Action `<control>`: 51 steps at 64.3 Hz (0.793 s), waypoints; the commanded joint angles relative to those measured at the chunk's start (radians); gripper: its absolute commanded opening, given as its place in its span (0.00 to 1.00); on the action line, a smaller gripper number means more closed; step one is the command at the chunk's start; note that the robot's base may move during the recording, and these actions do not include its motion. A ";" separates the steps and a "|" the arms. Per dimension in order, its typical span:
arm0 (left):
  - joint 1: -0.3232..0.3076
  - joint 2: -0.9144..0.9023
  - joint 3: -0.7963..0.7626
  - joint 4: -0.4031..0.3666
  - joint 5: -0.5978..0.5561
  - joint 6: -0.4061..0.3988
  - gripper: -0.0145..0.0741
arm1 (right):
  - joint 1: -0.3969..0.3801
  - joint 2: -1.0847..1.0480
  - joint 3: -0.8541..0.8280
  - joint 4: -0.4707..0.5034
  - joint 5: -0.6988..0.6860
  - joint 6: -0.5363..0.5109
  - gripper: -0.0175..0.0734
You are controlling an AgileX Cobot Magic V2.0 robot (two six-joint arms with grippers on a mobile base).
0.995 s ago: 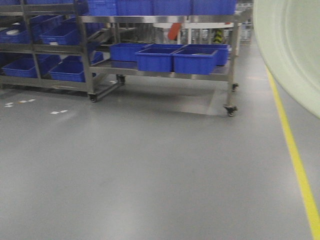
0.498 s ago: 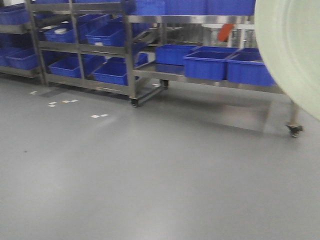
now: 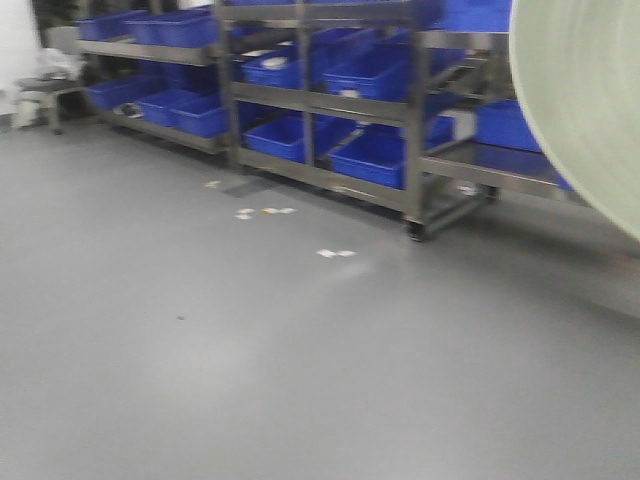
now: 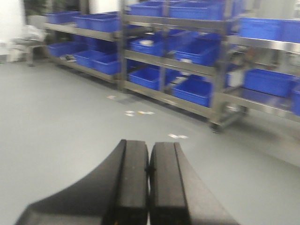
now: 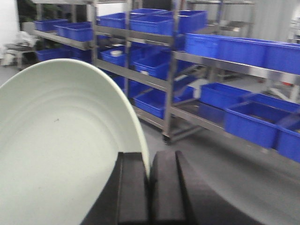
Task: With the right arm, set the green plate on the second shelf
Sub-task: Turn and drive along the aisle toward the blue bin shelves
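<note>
So far the green plate (image 5: 61,150) was merely gripped, its rim clamped in the right jaws and held well short of the steel rack (image 5: 169,108), the left jaws closed on nothing, the shelving not yet done.

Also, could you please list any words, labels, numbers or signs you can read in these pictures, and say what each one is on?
No text can be read in any view.
Blue bins: a few pale patches, too blurred to tell whether they carry writing.
White floor scraps: blurred, no lettering can be made out.
Green plate, left hand, right hand: no print visible.
</note>
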 commanded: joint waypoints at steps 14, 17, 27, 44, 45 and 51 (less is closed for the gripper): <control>0.000 -0.017 0.041 -0.003 -0.082 -0.004 0.31 | -0.006 0.015 -0.031 0.007 -0.114 0.007 0.22; 0.000 -0.017 0.041 -0.003 -0.082 -0.004 0.31 | -0.006 0.015 -0.031 0.007 -0.114 0.007 0.22; 0.000 -0.017 0.041 -0.003 -0.082 -0.004 0.31 | -0.006 0.015 -0.031 0.007 -0.114 0.007 0.22; 0.000 -0.017 0.041 -0.003 -0.082 -0.004 0.31 | -0.006 0.015 -0.031 0.007 -0.114 0.007 0.22; 0.000 -0.017 0.041 -0.003 -0.082 -0.004 0.31 | -0.006 0.015 -0.031 0.007 -0.114 0.007 0.22; 0.000 -0.017 0.041 -0.003 -0.082 -0.004 0.31 | -0.006 0.015 -0.031 0.007 -0.114 0.007 0.22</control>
